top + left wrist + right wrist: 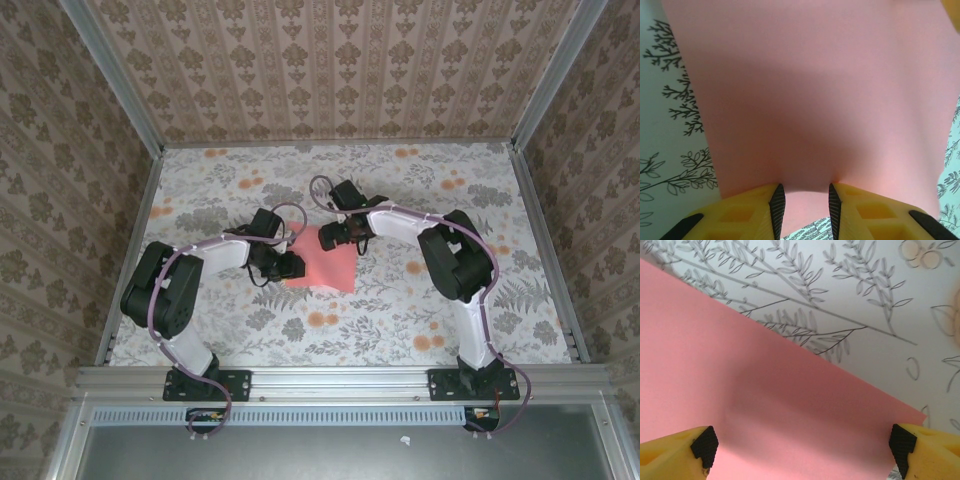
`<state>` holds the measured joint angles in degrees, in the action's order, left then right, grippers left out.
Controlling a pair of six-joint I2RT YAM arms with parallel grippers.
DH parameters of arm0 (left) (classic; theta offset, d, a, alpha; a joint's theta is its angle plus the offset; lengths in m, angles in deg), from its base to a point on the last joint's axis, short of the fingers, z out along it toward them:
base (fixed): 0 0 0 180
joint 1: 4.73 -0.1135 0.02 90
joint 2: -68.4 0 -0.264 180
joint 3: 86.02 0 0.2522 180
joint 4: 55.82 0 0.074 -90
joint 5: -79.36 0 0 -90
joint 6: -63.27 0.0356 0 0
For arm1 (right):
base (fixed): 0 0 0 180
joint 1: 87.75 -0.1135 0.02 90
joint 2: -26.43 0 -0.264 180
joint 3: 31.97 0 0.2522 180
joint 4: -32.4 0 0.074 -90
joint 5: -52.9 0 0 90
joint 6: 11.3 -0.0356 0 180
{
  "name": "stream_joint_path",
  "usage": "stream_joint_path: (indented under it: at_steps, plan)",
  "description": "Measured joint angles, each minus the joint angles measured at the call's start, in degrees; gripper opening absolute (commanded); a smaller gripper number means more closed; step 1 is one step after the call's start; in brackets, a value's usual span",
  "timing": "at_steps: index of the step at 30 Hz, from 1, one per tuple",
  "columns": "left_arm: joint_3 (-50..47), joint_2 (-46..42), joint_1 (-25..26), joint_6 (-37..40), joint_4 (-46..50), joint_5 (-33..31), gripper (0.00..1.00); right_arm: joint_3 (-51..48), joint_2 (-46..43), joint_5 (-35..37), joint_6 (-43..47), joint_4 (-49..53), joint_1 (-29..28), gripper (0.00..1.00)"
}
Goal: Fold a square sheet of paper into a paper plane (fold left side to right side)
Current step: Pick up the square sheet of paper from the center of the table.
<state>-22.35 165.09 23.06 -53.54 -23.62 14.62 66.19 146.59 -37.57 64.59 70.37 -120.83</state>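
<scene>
Salmon-pink square sheet of paper flat, matte, unmarked.

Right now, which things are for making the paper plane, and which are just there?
For the job:
- pink paper
- left gripper, its fingers at the paper's edge
- right gripper, wide open over the paper

Just there:
- flowery table
- patterned walls

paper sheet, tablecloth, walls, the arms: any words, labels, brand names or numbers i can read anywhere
None can be read.
The square sheet of paper is plain salmon pink, unmarked.
The tabletop print carries only flowers and leaves; the wallpaper carries an ornament pattern.
The arms show no legible label in the top view.
</scene>
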Motion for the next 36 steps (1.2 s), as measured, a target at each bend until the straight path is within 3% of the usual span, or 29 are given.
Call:
stream_joint_path:
  at_steps: [7,12,19,23,29,36]
  plan:
    - [0.11,-0.22,-0.02,0.0,0.48,-0.5,0.34,-0.04,-0.02,0.81,0.13,0.28,-0.94,0.87]
    - [-0.11,-2.51,-0.48,-0.11,2.23,-1.53,0.43,-0.04,-0.02,1.51,0.5,0.46,-0.94,0.87]
    - [-2.4,-11.06,-4.76,-3.67,0.74,0.76,0.7,-0.04,-0.02,1.25,0.44,0.42,-0.92,0.87]
    - [-3.06,-11.56,-5.11,-7.61,-1.9,2.62,0.76,-0.13,-0.02,0.9,0.26,0.24,-0.92,0.88]
    - [-5.05,-10.75,-5.01,-11.85,-2.4,2.86,0.77,-0.13,-0.02,0.11,0.11,0.22,-0.7,0.88]
    - [-5.42,-7.54,-3.54,-13.53,-2.69,3.19,0.66,-0.13,-0.2,-1.88,-0.2,0.11,-0.31,0.9]
